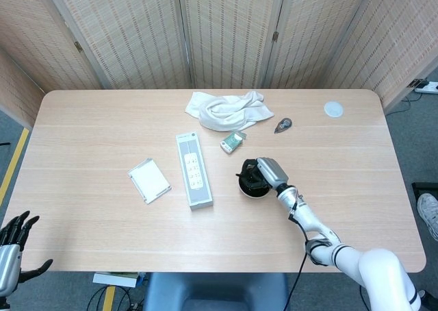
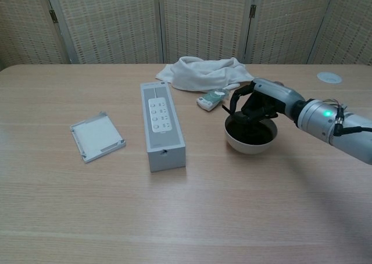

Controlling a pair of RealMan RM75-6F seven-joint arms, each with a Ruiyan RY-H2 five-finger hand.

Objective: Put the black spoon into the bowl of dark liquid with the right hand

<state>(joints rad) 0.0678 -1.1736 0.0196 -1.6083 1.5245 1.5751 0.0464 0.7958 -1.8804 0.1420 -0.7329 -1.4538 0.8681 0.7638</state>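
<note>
I see my right hand [image 2: 257, 105] over the one round white bowl [image 2: 251, 142] of dark liquid [image 2: 254, 134], dark fingers [image 2: 238, 97] curled down at its rim. Black spoon is lost against fingers and liquid; I can't tell if it's held or already in. Chest view shows the bowl's white wall; head view only shows its dark top [image 1: 252, 185]. Left hand [image 1: 12, 246], head view only, fingers spread, holding nothing. Pale woodgrain bench [image 1: 102, 119].

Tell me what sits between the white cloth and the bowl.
A small green-and-white packet lies on the table between the white cloth and the bowl; both views show it, nearer the cloth's front edge.
</note>
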